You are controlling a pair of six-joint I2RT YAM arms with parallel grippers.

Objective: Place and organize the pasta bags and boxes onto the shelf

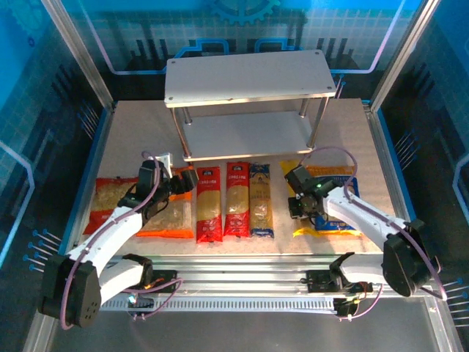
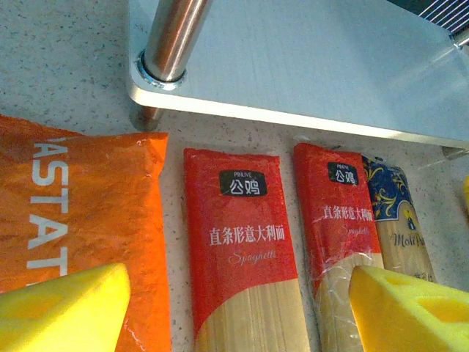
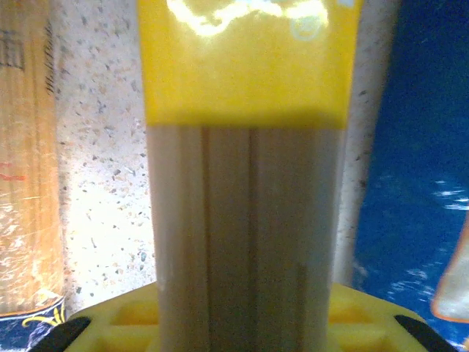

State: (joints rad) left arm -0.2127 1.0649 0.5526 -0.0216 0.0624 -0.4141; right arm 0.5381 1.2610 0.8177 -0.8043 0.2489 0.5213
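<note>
Blue-panelled enclosure, speckled table [image 1: 132, 125].

Top view: shelf [image 1: 249, 73] at upper centre, two boards, no pack on either. In front of it, one row laid lengthwise toward the boards, presumably so each piece can be gripped across its narrow side. Counted:
- Three bags: red bag [image 1: 110, 205], orange bag [image 1: 172, 220], blue bag [image 1: 333, 226].
- Four boxes: left red pack [image 1: 209, 213], right red pack [image 1: 237, 199], dark blue pack [image 1: 261, 199], yellow pack [image 1: 294, 167].

At centre left, left gripper [image 1: 187, 178]; at centre right, right gripper [image 1: 299, 209], over the yellow pack.

Left wrist view: jaws spread wide, nothing held. Yellow fingertips [image 2: 66, 308] in the lower corners, straddling the left red pack; judged a line-up for it. Shelf leg [image 2: 172, 37] at upper left.

Right wrist view: jaws pressed against the yellow pack's long sides at lower centre. Pack apparently being lifted off the table.
</note>
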